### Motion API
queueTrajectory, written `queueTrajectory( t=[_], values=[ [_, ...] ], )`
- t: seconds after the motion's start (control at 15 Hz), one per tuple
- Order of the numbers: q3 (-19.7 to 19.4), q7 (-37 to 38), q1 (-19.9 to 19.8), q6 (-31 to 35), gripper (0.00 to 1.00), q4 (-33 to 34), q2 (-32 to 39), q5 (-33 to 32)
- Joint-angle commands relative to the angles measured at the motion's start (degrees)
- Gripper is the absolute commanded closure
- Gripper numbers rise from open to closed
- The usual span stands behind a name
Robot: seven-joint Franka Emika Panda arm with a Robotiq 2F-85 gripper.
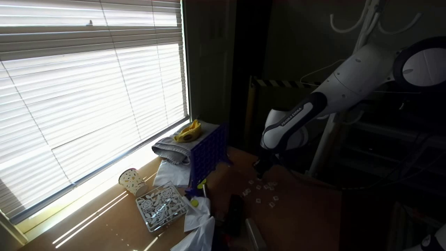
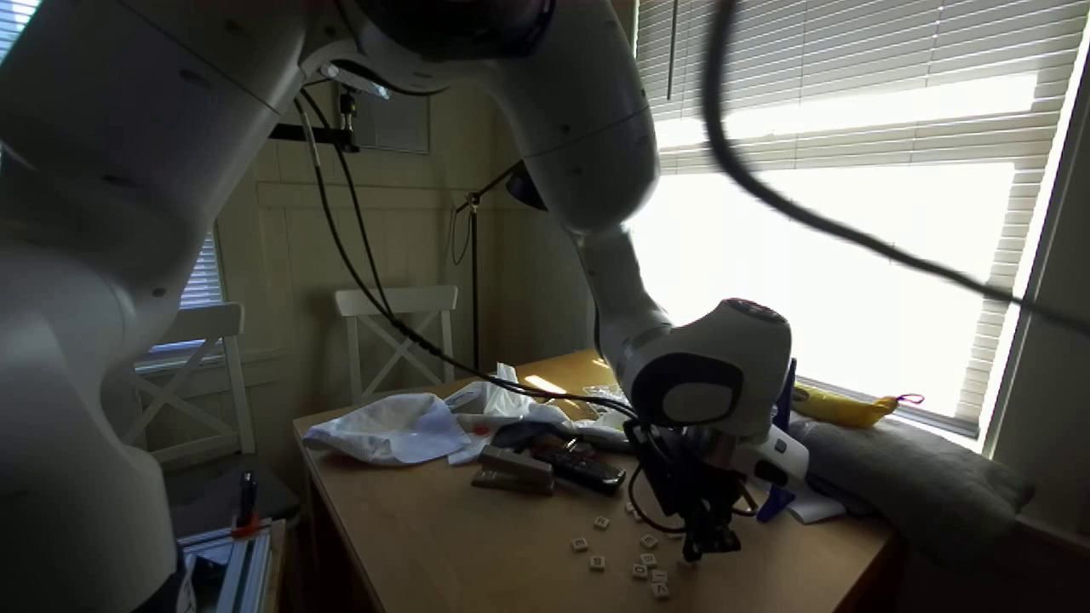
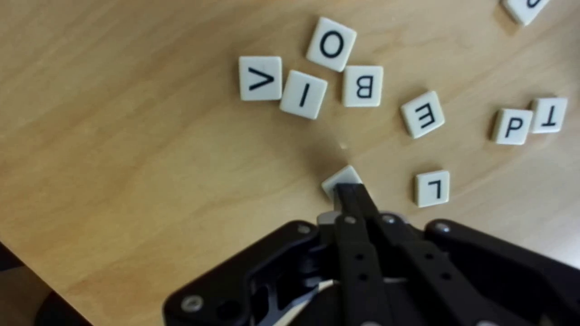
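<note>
1. Exterior view: my pincer hangs low over the counter, right by scattered tiles; cup well apart.
2. Exterior view: stapler just beside remote, both apart from pincer tips.
3. Wrist view: I see pincer pressed together, tips hiding part of one tile; can't tell if touching. L tile near.
</note>
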Motion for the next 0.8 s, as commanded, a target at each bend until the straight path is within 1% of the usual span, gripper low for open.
queueTrajectory(
  t=[0.0,0.13,0.27,0.6,0.73],
  values=[
    [-0.4,4.08,0.63,2.06,1.0,1.96,3.25,3.01],
    [-0.1,4.69,0.59,3.43,1.0,0.57,1.41,3.54],
    [-0.62,4.47,1.29,4.94,1.0,-0.79,0.0,2.19],
    [-2.01,3.55,2.91,2.89,1.0,-0.4,-0.11,-0.64],
    [-3.29,3.23,4.07,1.43,1.0,0.24,0.2,-2.67]
  ],
)
